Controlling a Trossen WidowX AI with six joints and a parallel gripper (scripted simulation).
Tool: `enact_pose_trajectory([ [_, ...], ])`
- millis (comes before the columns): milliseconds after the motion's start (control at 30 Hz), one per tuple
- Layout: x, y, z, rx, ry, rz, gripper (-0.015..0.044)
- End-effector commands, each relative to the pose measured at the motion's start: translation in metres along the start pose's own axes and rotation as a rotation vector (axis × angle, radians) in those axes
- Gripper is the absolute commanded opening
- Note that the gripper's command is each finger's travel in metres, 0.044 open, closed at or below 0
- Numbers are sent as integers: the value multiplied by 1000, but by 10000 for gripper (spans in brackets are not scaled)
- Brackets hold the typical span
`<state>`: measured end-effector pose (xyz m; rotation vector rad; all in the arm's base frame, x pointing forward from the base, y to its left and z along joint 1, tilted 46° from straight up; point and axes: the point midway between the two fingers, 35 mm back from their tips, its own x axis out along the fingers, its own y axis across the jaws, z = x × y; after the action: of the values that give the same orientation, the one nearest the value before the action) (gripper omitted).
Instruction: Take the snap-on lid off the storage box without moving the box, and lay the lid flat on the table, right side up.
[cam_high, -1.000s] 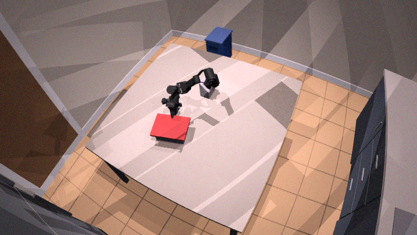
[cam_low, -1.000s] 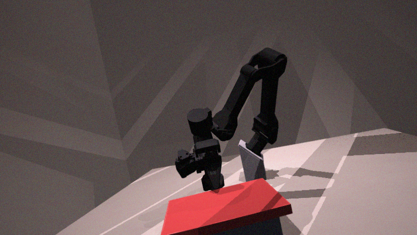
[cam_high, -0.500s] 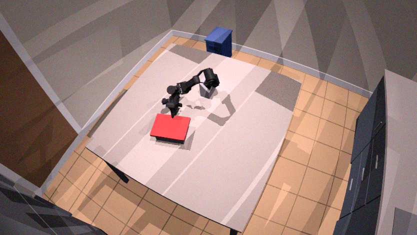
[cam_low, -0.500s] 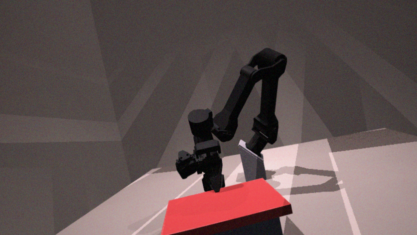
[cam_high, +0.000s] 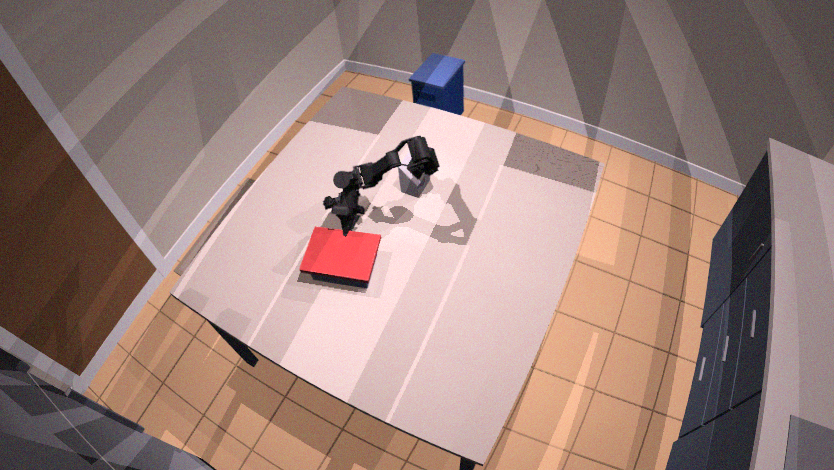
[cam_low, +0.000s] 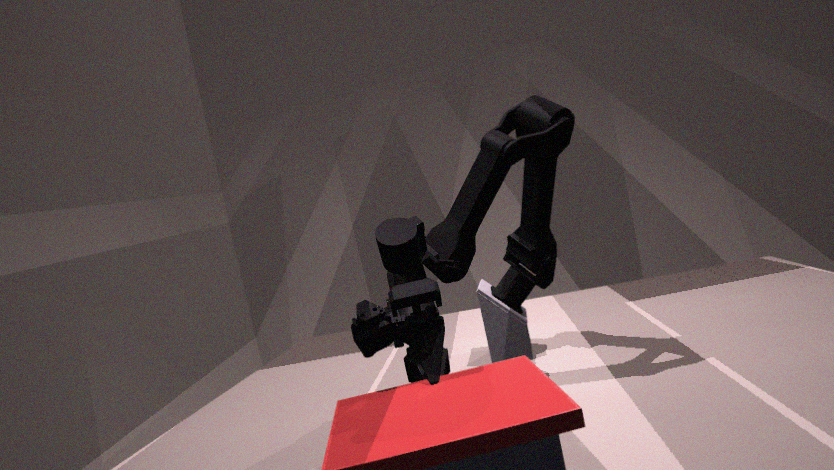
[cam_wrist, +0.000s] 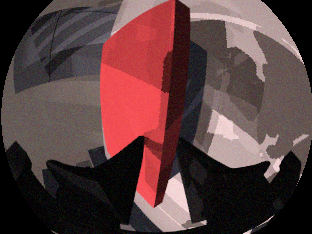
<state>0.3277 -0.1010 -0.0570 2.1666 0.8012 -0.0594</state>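
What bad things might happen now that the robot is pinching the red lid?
1. The fingers pinch only the thin edge of the red lid, so it might slip out during the pull.
2. The lid sits snapped on the dark box; pulling up may drag the box along.
3. Held at one edge, the lid might tilt and land crooked on the table.

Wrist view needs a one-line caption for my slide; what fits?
Gripper shut on the near edge of the red lid, fingers on either side.

Open table (cam_high: 466, 262) lay right of and in front of red lid (cam_high: 341, 253); arm's grey base (cam_high: 413, 182) stood behind it.
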Motion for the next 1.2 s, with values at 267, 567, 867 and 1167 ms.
enact_pose_trajectory([
  [267,-2,2,0,-1,1,2,0],
  [567,-4,4,0,-1,1,2,0],
  [867,-5,5,0,-1,1,2,0],
  [1167,-6,6,0,-1,0,2,0],
])
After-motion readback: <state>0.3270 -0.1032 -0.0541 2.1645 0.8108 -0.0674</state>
